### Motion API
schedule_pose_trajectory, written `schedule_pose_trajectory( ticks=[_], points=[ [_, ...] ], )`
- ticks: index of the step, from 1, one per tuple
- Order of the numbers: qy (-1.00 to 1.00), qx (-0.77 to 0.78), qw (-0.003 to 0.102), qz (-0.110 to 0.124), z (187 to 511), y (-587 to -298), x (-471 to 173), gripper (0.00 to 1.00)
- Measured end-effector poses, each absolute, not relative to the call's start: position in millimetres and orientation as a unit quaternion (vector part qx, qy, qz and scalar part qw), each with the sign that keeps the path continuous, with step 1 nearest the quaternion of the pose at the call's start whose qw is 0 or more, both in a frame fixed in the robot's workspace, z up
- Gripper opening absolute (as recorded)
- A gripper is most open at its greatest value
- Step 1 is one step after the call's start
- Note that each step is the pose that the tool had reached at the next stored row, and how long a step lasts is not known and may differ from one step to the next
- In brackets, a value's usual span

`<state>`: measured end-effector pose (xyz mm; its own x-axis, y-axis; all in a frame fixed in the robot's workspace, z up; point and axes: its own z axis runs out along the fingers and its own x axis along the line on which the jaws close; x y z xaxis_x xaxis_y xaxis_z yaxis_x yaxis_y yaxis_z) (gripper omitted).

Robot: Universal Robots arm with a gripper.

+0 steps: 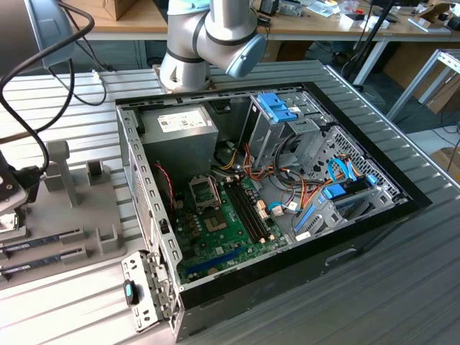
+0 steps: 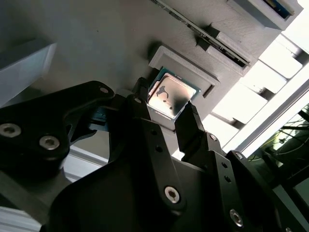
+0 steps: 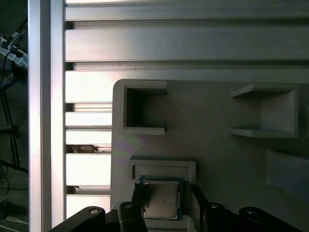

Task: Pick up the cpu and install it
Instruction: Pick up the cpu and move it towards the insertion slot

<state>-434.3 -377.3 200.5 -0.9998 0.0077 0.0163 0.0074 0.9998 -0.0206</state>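
On the slatted aluminium worktop [image 1: 93,122], an open computer case [image 1: 374,215] lies flat with its motherboard [image 1: 230,223] facing up. The robot arm [image 1: 208,36] rises behind the case's far side. Beside the case, toward the exterior view's left, sits a grey fixture plate [image 1: 72,208].

Over that plate the black gripper [image 3: 164,200] hangs released, its two fingers [image 3: 197,205] spread one on each side of the cpu [image 3: 161,199]. In the first wrist view a sliver of grey shows between one finger and the chip's green rim. The cpu lies flat, silver top up, in a shallow square pocket [image 3: 163,166] close to the plate's edge, where the plate meets the bare slats.

The exterior view takes in the case, its grey power supply [image 1: 180,126] and memory sticks [image 1: 43,241] lying on the plate. Both wrist views look down the fingers to the chip, and in the second wrist view glare washes its metal top.
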Motion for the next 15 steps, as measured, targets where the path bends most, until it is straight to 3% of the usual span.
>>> schedule_pose_trajectory(
  ticks=[15],
  points=[
    [-1.000, -0.004, 0.008, 0.010, 194.5, -377.3, -434.3, 0.50]
  ],
)
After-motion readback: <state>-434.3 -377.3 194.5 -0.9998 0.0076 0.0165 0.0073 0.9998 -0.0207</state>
